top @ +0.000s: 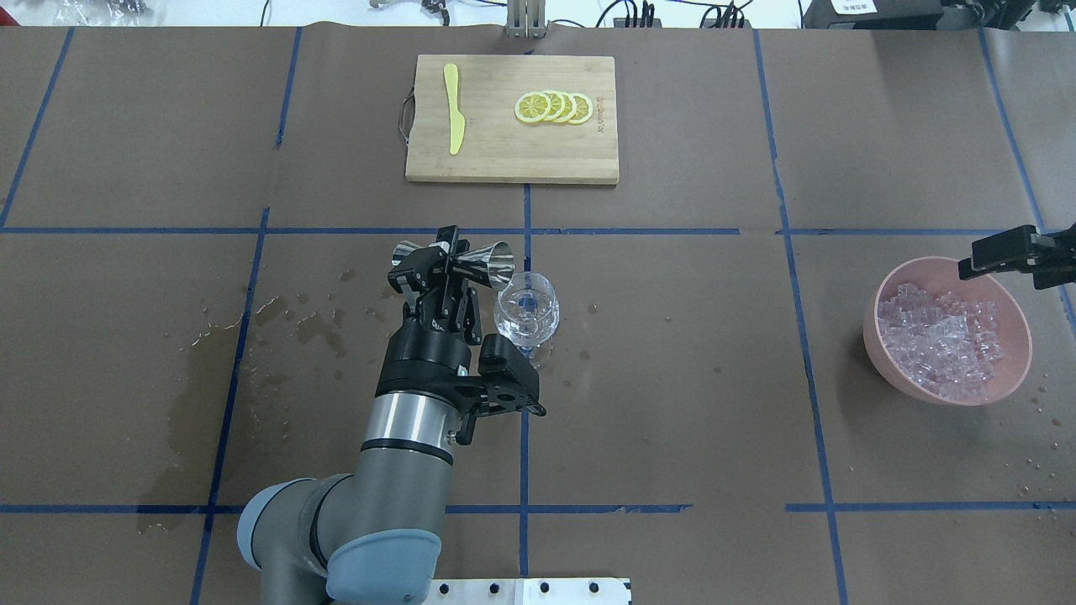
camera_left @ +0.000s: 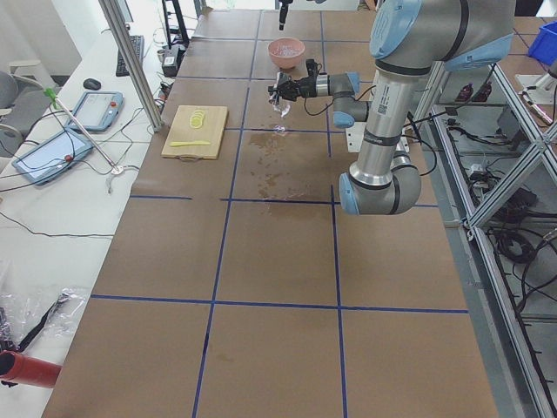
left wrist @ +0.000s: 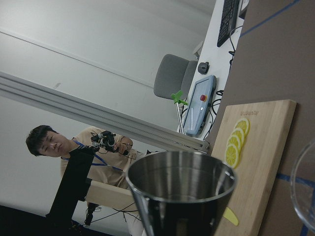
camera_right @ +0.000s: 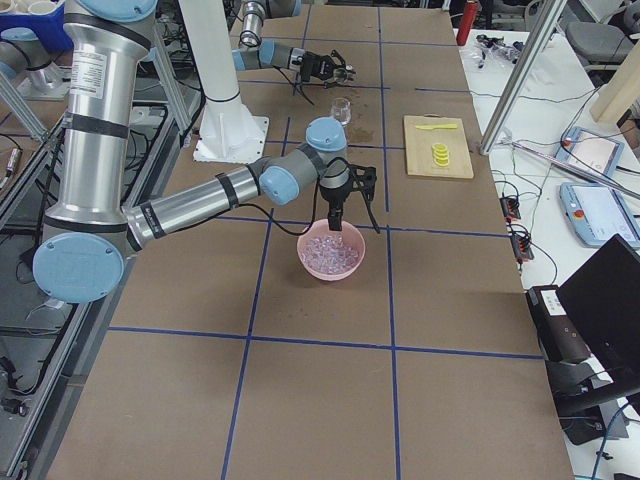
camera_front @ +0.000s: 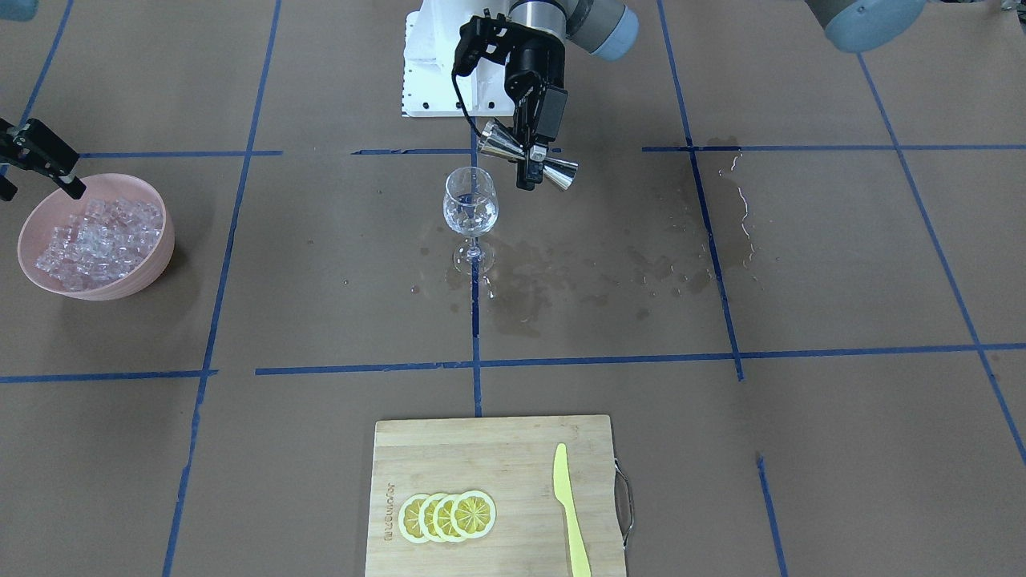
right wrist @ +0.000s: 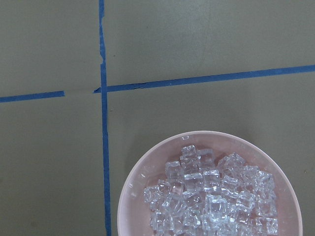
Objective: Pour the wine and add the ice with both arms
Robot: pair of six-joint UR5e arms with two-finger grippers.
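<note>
Left gripper (camera_front: 529,163): jaws are being clenched on the waist of a shiny steel double-cone jigger (camera_front: 495,144), which is being held sideways, its mouth near the rim of the clear stemmed wine glass (camera_front: 470,210).

Right gripper (camera_front: 40,189): jaws are being held apart, empty, over the pink bowl (camera_front: 152,264), where the clear ice cubes (camera_front: 100,236) are lying.

Risks: liquid being poured past the rim onto the wet brown surface (camera_front: 609,272); the glass being tipped by the jigger.

A wooden cutting board (camera_front: 481,457) is carrying four overlapping lemon slices (camera_front: 447,517) and a yellow, possibly plastic knife (camera_front: 571,513); wet patches (camera_front: 521,304) are darkening the surface (camera_front: 842,280) beyond it.
</note>
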